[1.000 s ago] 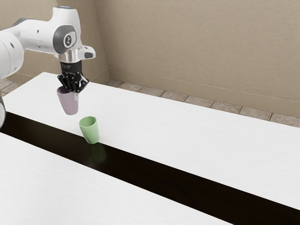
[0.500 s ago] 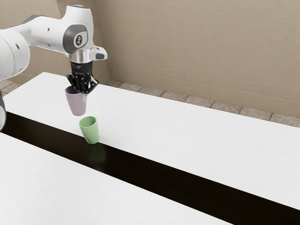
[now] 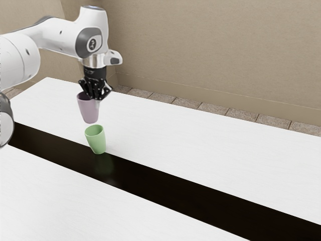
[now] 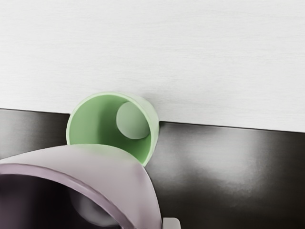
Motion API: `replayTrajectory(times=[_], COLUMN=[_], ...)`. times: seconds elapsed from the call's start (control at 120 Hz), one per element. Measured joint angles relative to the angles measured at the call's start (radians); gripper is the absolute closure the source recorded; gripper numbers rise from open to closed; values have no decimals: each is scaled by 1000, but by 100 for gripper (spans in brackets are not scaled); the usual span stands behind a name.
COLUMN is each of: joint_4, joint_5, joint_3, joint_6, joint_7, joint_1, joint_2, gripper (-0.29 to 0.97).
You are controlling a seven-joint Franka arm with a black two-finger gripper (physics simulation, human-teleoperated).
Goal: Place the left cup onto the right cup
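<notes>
A pale purple cup point(image 3: 88, 109) hangs in the air with my gripper point(image 3: 96, 95) shut on its rim. Just below it, slightly toward the exterior view's right, a green cup point(image 3: 95, 139) stands upright on the table at the edge of the black stripe. The purple cup's base is a little above the green cup's rim and does not touch it. In the wrist view the purple cup point(image 4: 86, 186) looms large and blurred right under my hand, and the green cup point(image 4: 112, 125) shows open-mouthed just beyond it.
The white table point(image 3: 210, 145) is crossed by a wide black stripe point(image 3: 175, 188). A beige wall point(image 3: 210, 45) and a tiled floor strip point(image 3: 241, 114) lie behind the table.
My arm has carried the purple cup toward the exterior view's right, from beside the green cup to nearly above it. The green cup has stayed put.
</notes>
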Motion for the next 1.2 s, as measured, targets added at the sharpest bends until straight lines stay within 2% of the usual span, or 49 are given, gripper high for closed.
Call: replayTrajectory(times=[1.2], joint_4=[67], joint_5=[-2], joint_3=[-31], joint_6=[3], joint_7=[-24], joint_1=[51], joint_2=[106], gripper=[79])
